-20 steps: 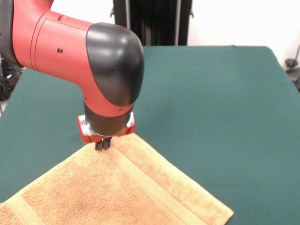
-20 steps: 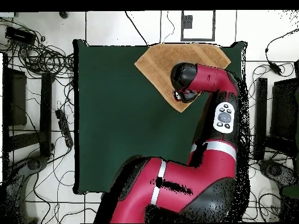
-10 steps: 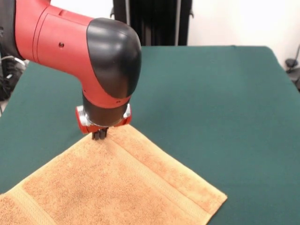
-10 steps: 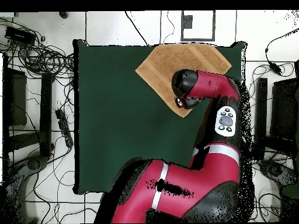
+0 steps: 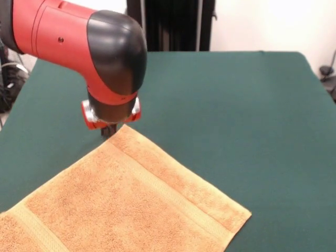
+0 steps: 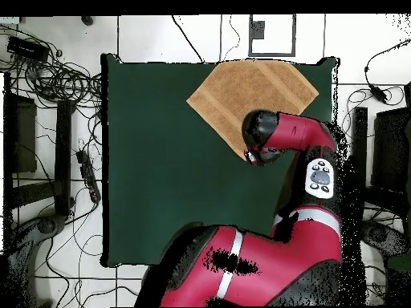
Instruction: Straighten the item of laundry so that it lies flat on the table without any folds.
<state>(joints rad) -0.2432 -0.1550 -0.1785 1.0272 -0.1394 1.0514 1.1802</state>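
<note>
Towel (image 5: 126, 199) spread flat on green table (image 5: 236, 115) — gripper (image 5: 108, 130) at its far corner, not holding it.

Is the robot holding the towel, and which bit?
No. The tool sits right at the far corner of the orange-tan terry-cloth towel, but its fingers hold no cloth.
</note>
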